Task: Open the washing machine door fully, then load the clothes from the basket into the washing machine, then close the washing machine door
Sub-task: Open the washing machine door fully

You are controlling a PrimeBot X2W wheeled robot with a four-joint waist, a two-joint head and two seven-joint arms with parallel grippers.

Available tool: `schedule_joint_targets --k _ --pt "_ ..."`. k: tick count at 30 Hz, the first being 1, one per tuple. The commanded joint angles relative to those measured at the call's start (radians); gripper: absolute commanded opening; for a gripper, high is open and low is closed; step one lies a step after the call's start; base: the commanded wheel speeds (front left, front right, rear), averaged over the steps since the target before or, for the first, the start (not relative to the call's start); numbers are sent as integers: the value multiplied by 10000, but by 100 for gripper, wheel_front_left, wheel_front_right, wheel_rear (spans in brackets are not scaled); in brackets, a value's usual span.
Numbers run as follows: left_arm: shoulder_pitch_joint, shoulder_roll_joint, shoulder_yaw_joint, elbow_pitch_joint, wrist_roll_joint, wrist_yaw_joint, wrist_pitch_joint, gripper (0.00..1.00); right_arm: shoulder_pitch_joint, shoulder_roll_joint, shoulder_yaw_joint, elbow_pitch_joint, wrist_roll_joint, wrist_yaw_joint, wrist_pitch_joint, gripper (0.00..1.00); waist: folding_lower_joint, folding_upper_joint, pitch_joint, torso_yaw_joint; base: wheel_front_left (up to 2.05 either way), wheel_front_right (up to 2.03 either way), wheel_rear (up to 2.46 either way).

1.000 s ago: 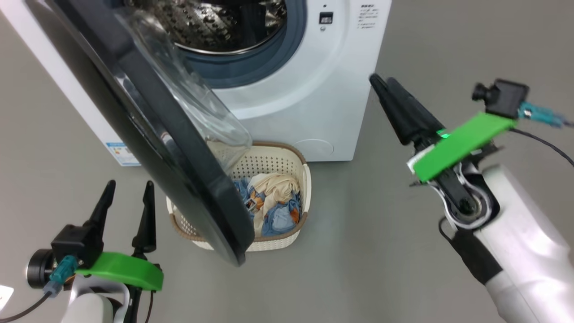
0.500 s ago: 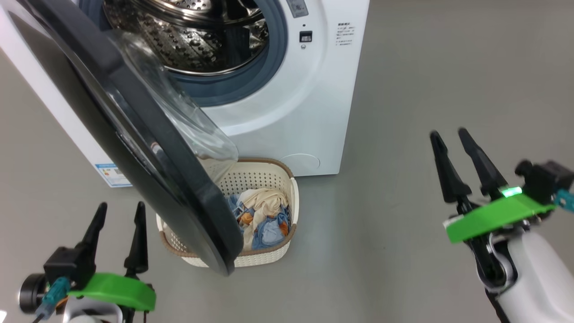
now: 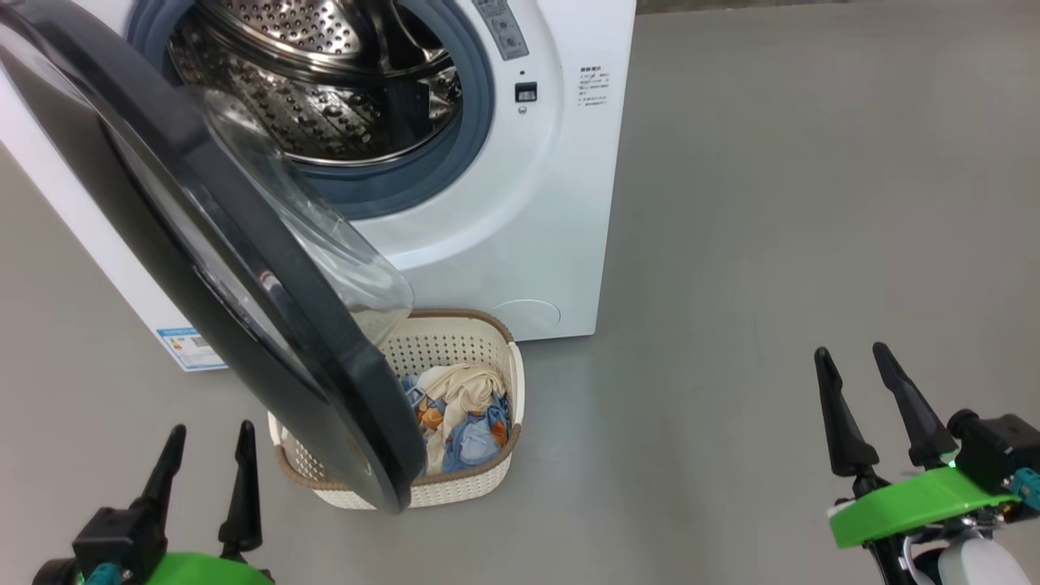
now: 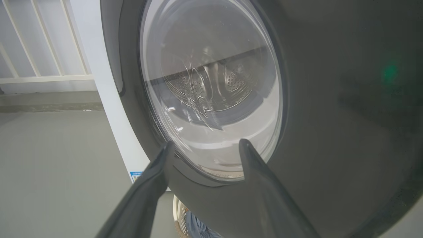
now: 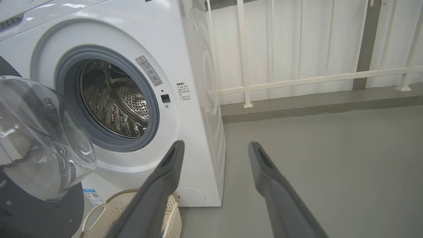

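Gaping empty: left gripper (image 3: pixel 212 426) at 7 o'clock, right gripper (image 3: pixel 850 349) at 4; black-rimmed glass washing machine door (image 3: pixel 236 211) overhangs cream perforated basket (image 3: pixel 463 487).

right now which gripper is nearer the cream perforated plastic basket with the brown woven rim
Left. The left gripper sits just off the cream basket's left end; the right gripper stands well away, far out to its right.

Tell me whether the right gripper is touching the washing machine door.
Apart. In the head view the right gripper, open, sits at the lower right, with a wide stretch of grey floor between it and the washing machine door.
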Motion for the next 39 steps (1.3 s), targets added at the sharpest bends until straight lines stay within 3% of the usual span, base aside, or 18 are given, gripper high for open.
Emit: schedule_joint_targets --k 1,15,34,36,37,39 --pt "-91 135 341 -310 -3 89 -65 100 59 -20 130 -332 -197 16 -117 100 0 0 -17 -12 0 0 0" --pt "320 93 453 -442 -241 264 -65 100 812 445 -177 -369 -1201 16 -118 100 0 0 -142 86 0 0 0" --pt "300 85 339 -447 -362 377 -65 100 821 601 -261 -319 -1495 16 -118 100 0 0 -96 185 0 0 0" --pt "301 84 323 -397 -387 366 -65 18 813 610 -274 -329 -1497 16 -118 100 0 0 -103 187 0 0 0" --pt "302 84 307 -350 -437 350 -65 0 811 613 -275 -325 -1497 16 -118 100 0 0 -106 187 0 0 0" --pt "303 84 268 -181 -604 323 -65 0 810 621 -269 -300 -1471 16 -118 100 0 0 -118 193 0 0 0"
